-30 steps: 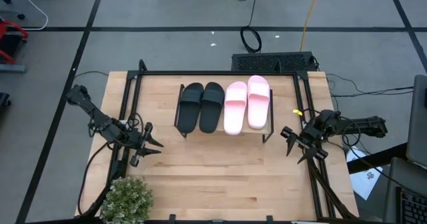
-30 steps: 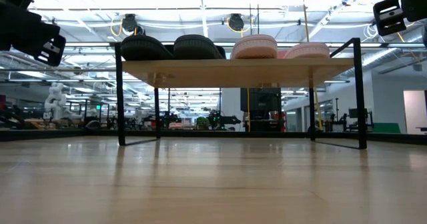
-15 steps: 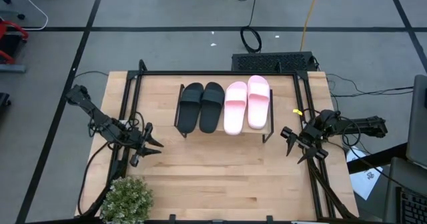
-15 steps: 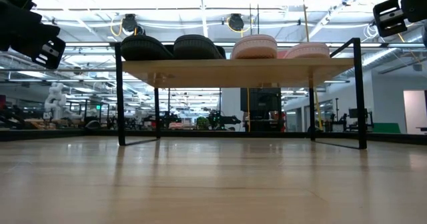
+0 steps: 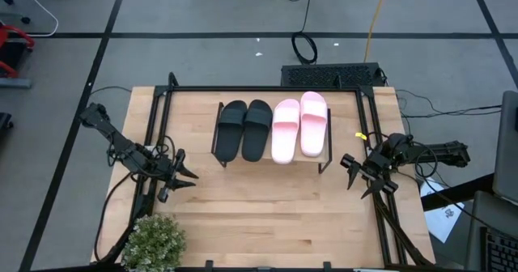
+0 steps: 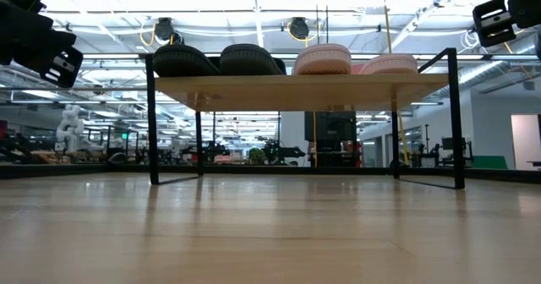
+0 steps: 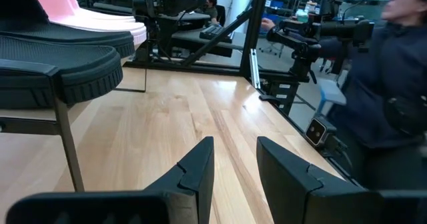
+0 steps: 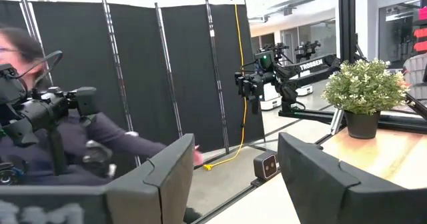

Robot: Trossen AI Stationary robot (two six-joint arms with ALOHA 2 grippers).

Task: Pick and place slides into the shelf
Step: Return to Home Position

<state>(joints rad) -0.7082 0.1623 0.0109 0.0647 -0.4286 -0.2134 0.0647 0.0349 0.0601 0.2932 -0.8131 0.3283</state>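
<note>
Four slides lie side by side, soles down, on the shelf's (image 5: 324,160) wooden top: the black pair (image 5: 243,129) on the left, the pink pair (image 5: 299,126) on the right. In the low view their ends show above the plank, black (image 6: 211,61) and pink (image 6: 355,62). My left gripper (image 5: 184,176) hovers open near the table's left edge, left of the shelf. My right gripper (image 5: 356,175) hovers open near the right edge, right of the shelf. In the left wrist view the open fingers (image 7: 233,167) point past a black slide (image 7: 60,64).
A potted plant (image 5: 154,244) stands at the table's near left corner. A large black frame (image 5: 259,89) rims the table. Bare wood lies in front of the shelf (image 5: 267,215). A person in dark clothes (image 7: 393,84) is beyond the table's near side.
</note>
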